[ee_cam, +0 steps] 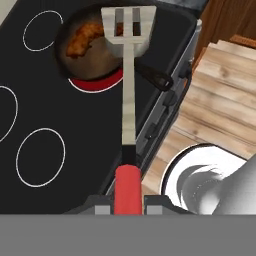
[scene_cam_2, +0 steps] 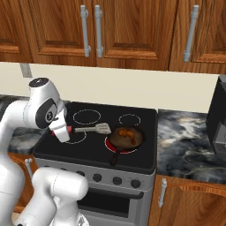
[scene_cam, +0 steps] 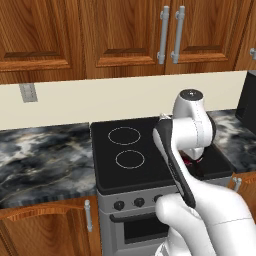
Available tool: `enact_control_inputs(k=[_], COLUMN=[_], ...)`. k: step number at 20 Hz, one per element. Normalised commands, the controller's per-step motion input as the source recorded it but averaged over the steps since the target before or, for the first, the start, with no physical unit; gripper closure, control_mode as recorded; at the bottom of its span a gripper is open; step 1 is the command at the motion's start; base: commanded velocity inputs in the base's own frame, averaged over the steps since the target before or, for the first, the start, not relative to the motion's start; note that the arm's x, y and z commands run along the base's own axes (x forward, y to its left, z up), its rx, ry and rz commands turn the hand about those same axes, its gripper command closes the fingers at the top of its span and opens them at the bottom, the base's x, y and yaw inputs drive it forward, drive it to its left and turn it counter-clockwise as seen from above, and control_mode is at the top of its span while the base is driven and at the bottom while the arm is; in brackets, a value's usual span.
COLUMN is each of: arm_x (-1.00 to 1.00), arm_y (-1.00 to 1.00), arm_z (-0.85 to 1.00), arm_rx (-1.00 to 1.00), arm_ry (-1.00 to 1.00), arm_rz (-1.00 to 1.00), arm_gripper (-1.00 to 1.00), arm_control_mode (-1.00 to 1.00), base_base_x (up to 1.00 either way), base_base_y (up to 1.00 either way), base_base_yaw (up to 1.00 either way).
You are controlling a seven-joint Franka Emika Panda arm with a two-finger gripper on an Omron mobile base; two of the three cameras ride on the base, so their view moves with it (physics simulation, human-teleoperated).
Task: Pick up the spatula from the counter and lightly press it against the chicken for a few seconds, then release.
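My gripper (ee_cam: 128,201) is shut on the red handle of the spatula (ee_cam: 129,100). Its metal shaft runs out over the black stove (ee_cam: 45,110). The slotted blade (ee_cam: 128,27) hangs just left of the dark frying pan (ee_cam: 97,62), short of the browned chicken (ee_cam: 82,37). From the right base view, the gripper (scene_cam_2: 66,131) holds the spatula (scene_cam_2: 92,129) level, with the blade close to the left rim of the pan (scene_cam_2: 128,140) that holds the chicken (scene_cam_2: 127,132). My arm hides most of this in the left base view, where a bit of red handle (scene_cam: 190,161) shows.
The pan sits on a glowing red burner (scene_cam_2: 115,149), its handle (scene_cam_2: 115,158) pointing to the stove front with its knobs (scene_cam_2: 117,180). Marble counter (scene_cam_2: 190,141) lies on either side. A black appliance (scene_cam_2: 219,117) stands at the right. Wooden cabinets (scene_cam_2: 132,31) hang above.
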Motion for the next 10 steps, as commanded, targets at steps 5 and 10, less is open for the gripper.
enact_control_inputs(k=[5,10], arm_x=[0.37,0.28], arm_y=[0.00,0.00], arm_z=[-0.07,0.00], arm_rx=[0.00,0.00], arm_ry=[0.00,-0.01], arm_rz=[-0.05,-0.02], arm_gripper=[1.00,1.00], arm_control_mode=[-1.00,-1.00], base_base_x=[0.00,0.00], base_base_y=[0.00,0.00], base_base_yaw=[0.00,0.00])
